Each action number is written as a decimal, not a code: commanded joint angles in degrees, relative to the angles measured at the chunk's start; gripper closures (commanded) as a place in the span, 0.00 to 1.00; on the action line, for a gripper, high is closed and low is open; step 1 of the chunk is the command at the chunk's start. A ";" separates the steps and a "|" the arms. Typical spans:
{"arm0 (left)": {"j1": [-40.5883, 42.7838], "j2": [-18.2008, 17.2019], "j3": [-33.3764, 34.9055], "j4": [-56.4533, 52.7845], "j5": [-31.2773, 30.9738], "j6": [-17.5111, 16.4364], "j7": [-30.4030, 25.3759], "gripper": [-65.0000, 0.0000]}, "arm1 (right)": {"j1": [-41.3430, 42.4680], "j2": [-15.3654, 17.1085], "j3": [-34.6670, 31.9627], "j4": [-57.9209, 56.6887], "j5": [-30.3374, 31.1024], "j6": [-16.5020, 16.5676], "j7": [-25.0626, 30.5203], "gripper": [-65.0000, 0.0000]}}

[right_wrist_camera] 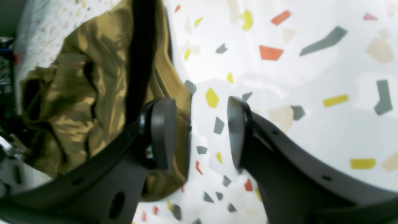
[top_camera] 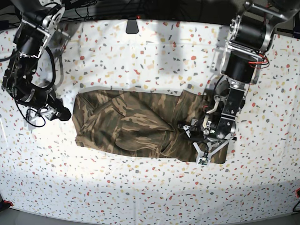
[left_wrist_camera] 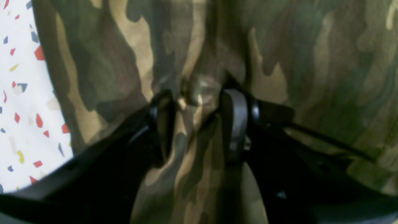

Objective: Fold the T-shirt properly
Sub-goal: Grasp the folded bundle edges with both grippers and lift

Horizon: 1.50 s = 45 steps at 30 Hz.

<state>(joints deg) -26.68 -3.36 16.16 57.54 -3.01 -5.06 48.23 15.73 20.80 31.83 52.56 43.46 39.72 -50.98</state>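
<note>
1. Surface: white tabletop speckled with red, yellow and grey chips (top_camera: 150,61); dark clutter lines the far edge at 12 o'clock.
2. Soft camouflage-print T-shirt in olive, brown and tan (top_camera: 126,124) lies mid-table, partly folded and wrinkled.
3. Left gripper (left_wrist_camera: 199,102), at the shirt's 3 o'clock end, has its jaws part open with a ridge of cloth pinched between them.
4. Right gripper (right_wrist_camera: 199,130), at 9 o'clock, stands part open and empty beside the shirt edge.
5. Advice: lift the pinched cloth evenly and keep both layers together to avoid new creases.
</note>
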 commanded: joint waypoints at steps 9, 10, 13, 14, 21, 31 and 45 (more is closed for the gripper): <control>-0.63 0.63 0.02 0.35 -0.66 -0.72 1.25 0.62 | 1.73 -4.57 -1.38 -0.28 3.74 0.28 -1.03 0.58; -0.63 0.66 0.02 0.35 -0.68 -0.72 1.25 0.62 | 1.95 -5.11 -2.10 -0.28 3.74 0.28 -0.98 0.58; -0.63 0.63 0.02 0.35 -0.66 -0.72 1.27 0.62 | 2.82 -6.45 -4.57 -0.28 3.72 0.28 -0.94 0.58; -0.63 0.63 0.02 0.35 -0.66 -0.72 1.27 0.62 | 3.23 -6.71 -5.38 -0.28 3.67 0.28 -0.98 0.58; -0.63 0.63 0.02 0.35 -0.68 -0.72 1.29 0.62 | 5.99 -6.91 -10.95 -0.28 3.76 0.28 -1.18 1.00; -1.90 0.46 0.02 3.61 -0.46 -0.72 9.77 0.62 | 13.44 -13.53 -12.41 -0.07 14.71 0.28 -12.79 1.00; 0.13 -10.78 0.00 30.73 6.03 -0.44 21.22 0.62 | 19.54 -23.12 -12.44 -0.07 13.35 0.28 -19.08 1.00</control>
<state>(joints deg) -25.56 -13.82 16.36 87.48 2.76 -5.76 69.58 33.17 -2.22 19.44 51.53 54.61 39.51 -70.70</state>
